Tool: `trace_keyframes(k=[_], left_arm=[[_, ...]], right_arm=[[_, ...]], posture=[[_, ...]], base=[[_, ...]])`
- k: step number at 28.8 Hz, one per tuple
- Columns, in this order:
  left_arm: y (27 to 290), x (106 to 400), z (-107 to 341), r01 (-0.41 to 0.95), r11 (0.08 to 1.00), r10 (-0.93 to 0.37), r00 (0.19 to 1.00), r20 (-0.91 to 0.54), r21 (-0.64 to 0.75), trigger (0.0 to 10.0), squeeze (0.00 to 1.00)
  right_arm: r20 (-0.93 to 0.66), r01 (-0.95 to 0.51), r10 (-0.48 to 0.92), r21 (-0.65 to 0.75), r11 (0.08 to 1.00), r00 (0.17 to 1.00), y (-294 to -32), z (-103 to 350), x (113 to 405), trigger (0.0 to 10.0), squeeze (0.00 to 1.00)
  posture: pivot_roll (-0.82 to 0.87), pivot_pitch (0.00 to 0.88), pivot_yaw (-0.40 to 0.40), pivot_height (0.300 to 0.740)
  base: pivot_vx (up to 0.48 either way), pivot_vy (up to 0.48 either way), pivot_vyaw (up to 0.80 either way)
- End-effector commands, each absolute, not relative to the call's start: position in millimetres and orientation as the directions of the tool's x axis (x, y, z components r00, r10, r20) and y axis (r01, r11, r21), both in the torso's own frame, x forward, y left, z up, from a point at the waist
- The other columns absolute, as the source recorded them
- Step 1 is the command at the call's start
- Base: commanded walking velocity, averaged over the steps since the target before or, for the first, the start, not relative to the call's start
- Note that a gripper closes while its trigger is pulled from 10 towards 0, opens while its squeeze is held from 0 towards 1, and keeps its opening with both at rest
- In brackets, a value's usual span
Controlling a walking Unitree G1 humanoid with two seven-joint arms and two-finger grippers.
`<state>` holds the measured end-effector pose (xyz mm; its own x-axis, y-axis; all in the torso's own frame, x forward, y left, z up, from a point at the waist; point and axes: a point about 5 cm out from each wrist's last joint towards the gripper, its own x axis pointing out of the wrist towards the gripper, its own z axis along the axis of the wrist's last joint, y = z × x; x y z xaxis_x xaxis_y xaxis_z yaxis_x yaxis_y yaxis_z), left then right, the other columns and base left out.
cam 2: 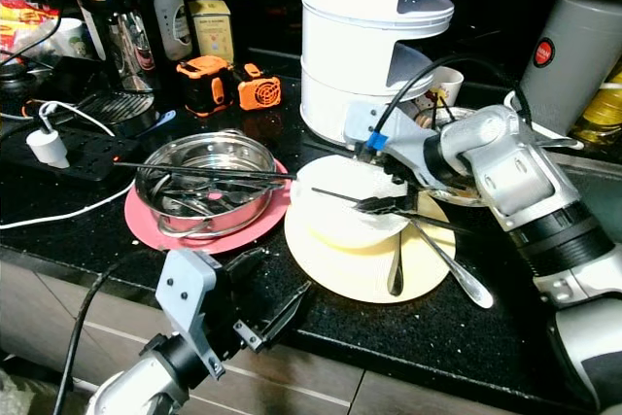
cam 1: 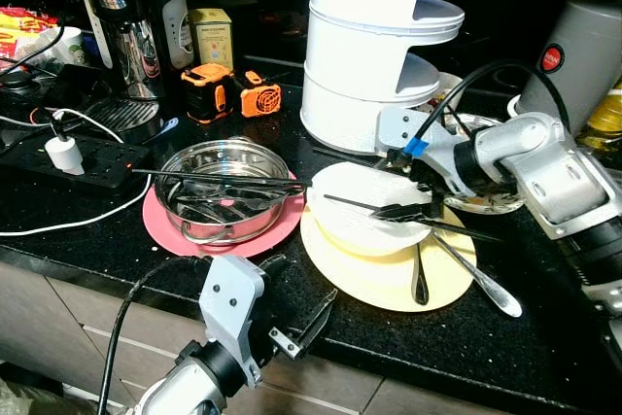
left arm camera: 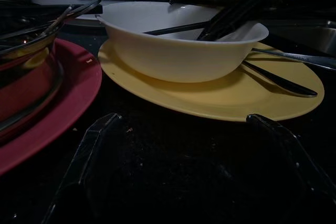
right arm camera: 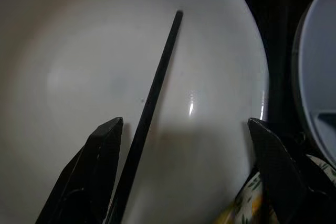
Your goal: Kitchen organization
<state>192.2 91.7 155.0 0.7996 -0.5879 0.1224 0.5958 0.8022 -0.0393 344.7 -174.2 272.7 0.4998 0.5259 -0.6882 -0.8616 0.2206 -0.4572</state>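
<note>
At the centre of the frame, the black chopstick (right arm camera: 152, 98) lies in the white bowl (cam 1: 364, 206) on the yellow plate (cam 1: 374, 274), its long axis running left-right. The right gripper (right arm camera: 181, 166) hovers directly above it, fingers spread and empty, far nearer than the open left gripper (cam 1: 296, 323) at lower left.

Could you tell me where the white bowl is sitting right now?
The white bowl sits on the yellow plate near the counter's front edge, just right of the steel bowl on the pink plate, with the right gripper open over it.
</note>
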Motion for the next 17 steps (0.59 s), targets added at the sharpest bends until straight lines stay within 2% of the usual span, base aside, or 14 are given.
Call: trace_keyframes(k=[1,11,17], left_arm=[[90.6,191.0,152.4,0.592,0.805,-0.585,0.803,0.109,-0.042,10.0,0.0],[89.0,191.0,151.5,0.599,0.8,-0.592,0.799,0.107,-0.044,10.0,0.0],[88.8,191.0,151.4,0.598,0.8,-0.591,0.8,0.107,-0.047,10.0,0.0]], right_arm=[[-0.686,-0.858,0.525,-0.467,0.215,0.505,-171.7,274.6,344.4,10.0,0.0],[-0.661,-0.878,0.588,-0.429,0.213,0.466,-167.1,277.8,340.8,10.0,0.0],[-0.69,-0.875,0.548,-0.442,0.197,0.472,-169.1,274.4,341.2,10.0,0.0]], posture=[[0.06,0.0,-0.096,0.74],[0.05,0.0,-0.097,0.74],[0.05,0.0,-0.097,0.74]], base=[[0.0,0.0,0.0],[0.0,0.0,0.0],[0.0,0.0,0.0]])
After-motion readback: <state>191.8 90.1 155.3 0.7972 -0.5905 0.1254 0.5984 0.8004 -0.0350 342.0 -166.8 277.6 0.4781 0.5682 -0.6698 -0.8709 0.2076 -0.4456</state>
